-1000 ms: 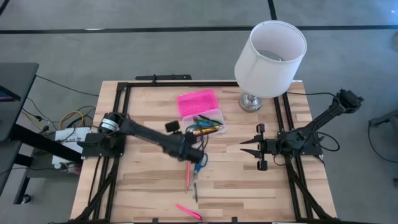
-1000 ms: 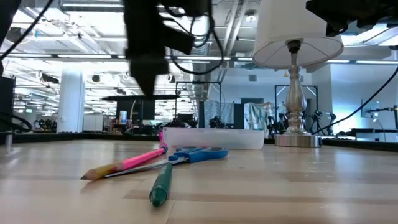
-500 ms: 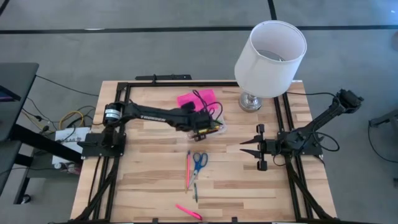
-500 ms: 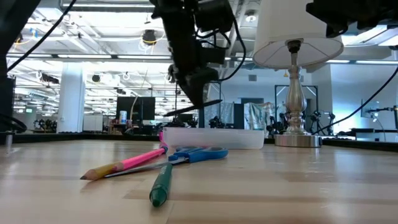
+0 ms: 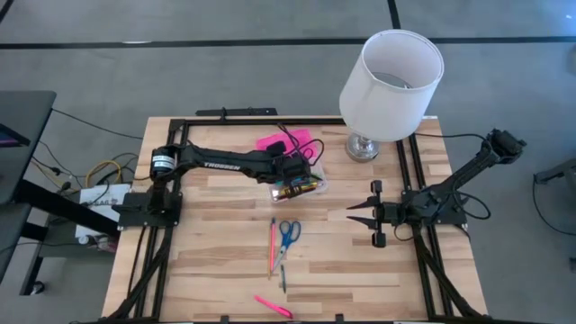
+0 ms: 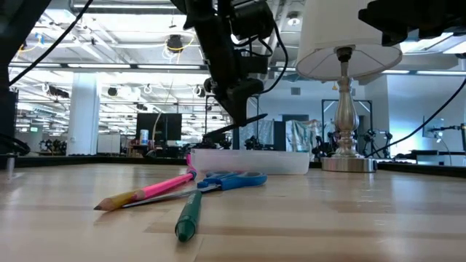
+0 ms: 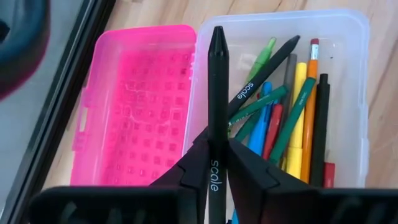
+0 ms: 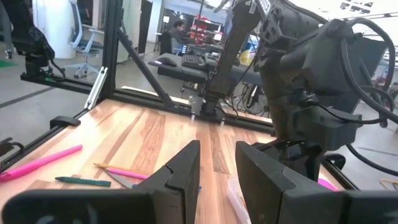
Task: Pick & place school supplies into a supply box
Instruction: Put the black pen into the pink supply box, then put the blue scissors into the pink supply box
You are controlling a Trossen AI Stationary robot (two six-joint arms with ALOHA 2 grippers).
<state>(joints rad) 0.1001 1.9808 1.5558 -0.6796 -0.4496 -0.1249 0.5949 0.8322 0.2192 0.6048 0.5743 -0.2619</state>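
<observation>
My left gripper hangs over the supply box, shut on a black pen. The box is a clear case with its pink lid lying open beside it, and several pens and pencils lie inside. In the low view the pen shows just above the box. Blue-handled scissors, a pink pencil, a green pen and a pink pen lie flat on the table. My right gripper waits open at the table's right side. My left gripper pinches the black pen's barrel between its two fingers, at the white lettering. The fingers slant down from the table's left. The pen sticks out past the fingertips, lifted clear and nearly level above the clear case.
A lamp with a white shade stands at the far right, its metal foot close to the box. A black frame borders the table. Bare wood shows between the box and the right gripper.
My left gripper has swung from above the scissors toward the table's far edge, turning as it went, and now stands over the supply box with the black pen in its fingers. Most of the move came early; lately it has barely shifted.
</observation>
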